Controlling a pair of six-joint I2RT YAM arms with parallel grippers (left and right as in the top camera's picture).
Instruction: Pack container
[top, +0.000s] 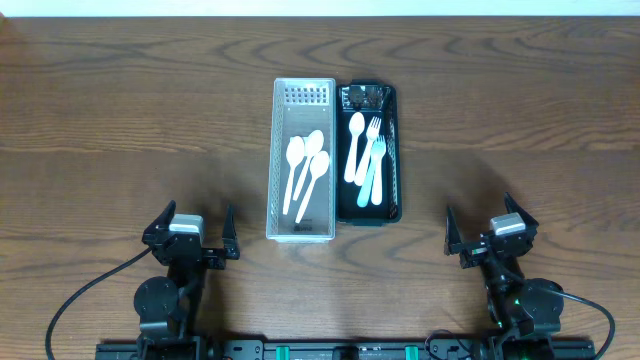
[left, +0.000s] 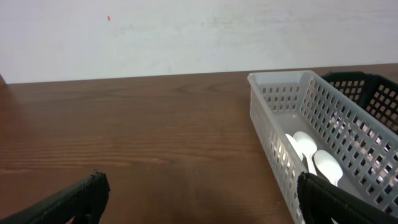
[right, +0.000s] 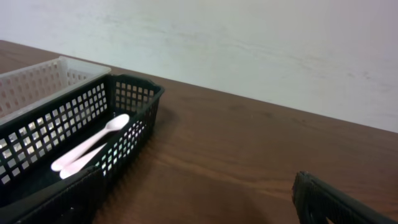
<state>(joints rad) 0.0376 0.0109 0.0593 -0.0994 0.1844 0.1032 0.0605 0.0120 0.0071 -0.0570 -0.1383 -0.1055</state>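
Overhead | white basket (top: 300, 232) just beside black basket (top: 396, 150), mid tabletop (top: 120, 120) | three white spoons (top: 320, 163) inside white basket | left fingers (left: 68, 202) spread wide, pinching nothing | right fingers (right: 336, 202) spread wide, pinching nothing

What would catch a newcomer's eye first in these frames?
At mid-table, a white basket holds three white spoons, and a black basket beside it, on its right, holds white and pale blue cutlery. The left hand and the right hand sit open and empty near the front edge.
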